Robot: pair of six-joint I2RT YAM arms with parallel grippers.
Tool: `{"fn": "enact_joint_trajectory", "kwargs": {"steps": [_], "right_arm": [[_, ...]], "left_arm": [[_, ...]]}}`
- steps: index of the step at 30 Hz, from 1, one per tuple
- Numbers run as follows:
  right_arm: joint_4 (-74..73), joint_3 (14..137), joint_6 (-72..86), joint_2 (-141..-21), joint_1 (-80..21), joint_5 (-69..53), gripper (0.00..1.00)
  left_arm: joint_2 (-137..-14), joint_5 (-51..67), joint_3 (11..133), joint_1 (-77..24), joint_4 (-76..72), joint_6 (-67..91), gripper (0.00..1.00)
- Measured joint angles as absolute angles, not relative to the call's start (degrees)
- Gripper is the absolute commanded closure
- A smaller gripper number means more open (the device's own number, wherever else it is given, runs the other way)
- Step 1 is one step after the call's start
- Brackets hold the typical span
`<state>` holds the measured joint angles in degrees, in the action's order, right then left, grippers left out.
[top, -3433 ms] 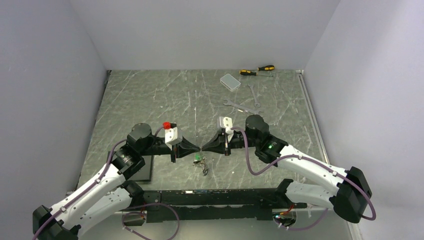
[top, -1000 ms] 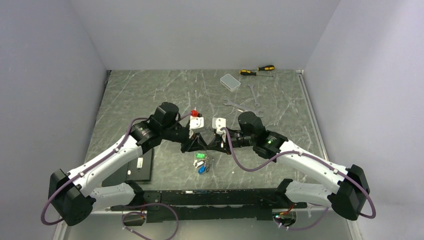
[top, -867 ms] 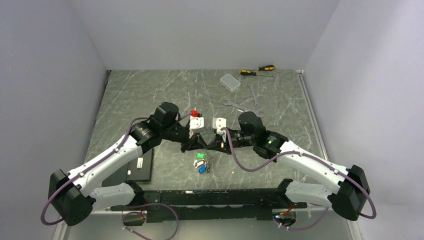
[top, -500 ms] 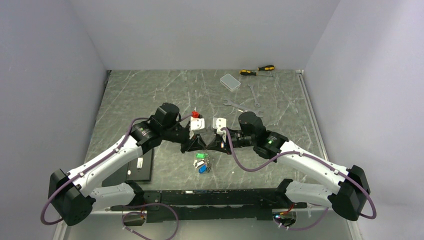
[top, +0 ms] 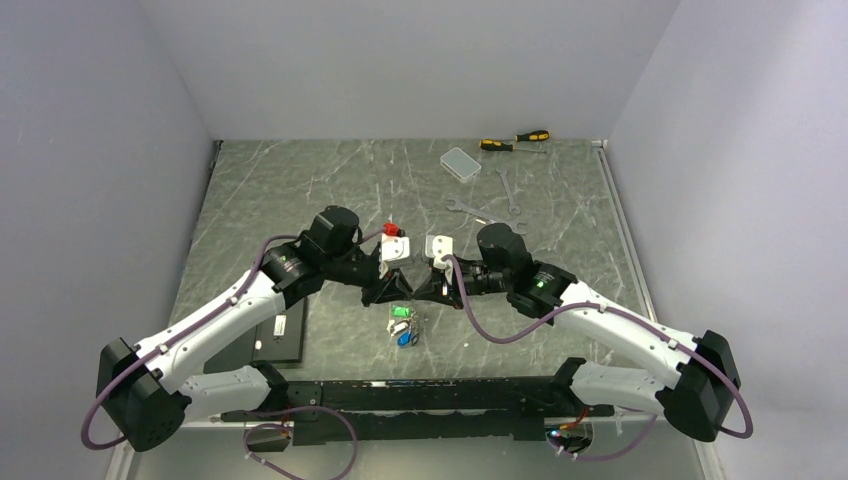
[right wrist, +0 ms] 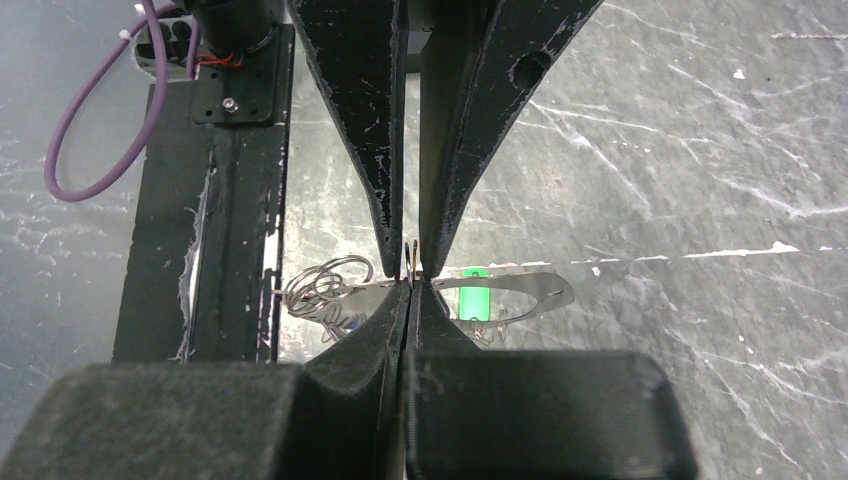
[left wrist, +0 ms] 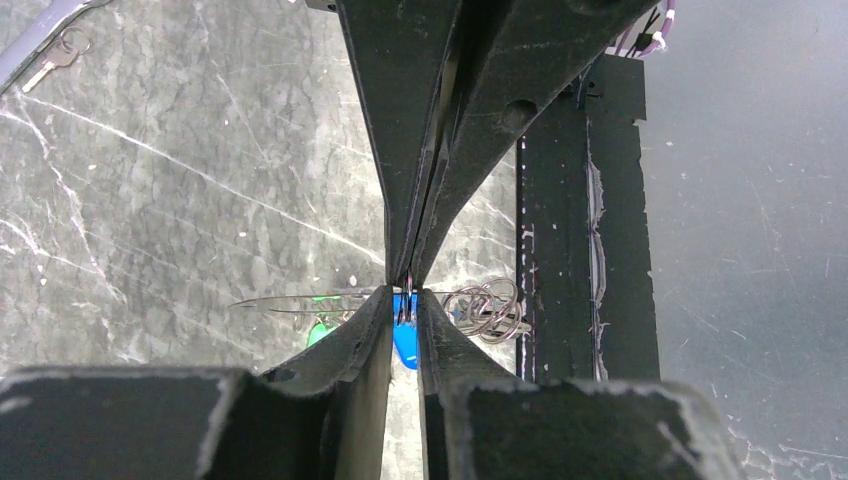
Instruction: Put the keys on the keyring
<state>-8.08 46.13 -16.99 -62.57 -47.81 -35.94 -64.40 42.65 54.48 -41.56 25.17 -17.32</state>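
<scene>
Your right gripper has its fingers clamped on the keyring at mid-table; hold that firm. The left gripper fingers sit slightly apart at the keyring, grip unclear. The green key hangs at 6 o'clock. Feed slowly along the wire.

1. Top view: I get bright, soft, even overhead light, with only faint shadows on the table.
2. Wrist views: the left gripper blurs near my lens; the keyring glints.
</scene>
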Motion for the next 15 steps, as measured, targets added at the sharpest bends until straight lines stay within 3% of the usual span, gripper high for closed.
{"fn": "enact_joint_trajectory", "kwargs": {"steps": [11, 15], "right_arm": [[-8.1, 46.11, -16.97, -62.57, -47.81, -36.03, 1.0], [-8.16, 46.13, -16.99, -62.57, -47.81, -35.99, 1.0]], "left_arm": [[-64.4, 42.61, 54.48, -41.71, 25.17, -17.3, 0.85], [-64.82, 42.65, 54.76, -41.71, 25.39, -17.15, 1.0]]}}
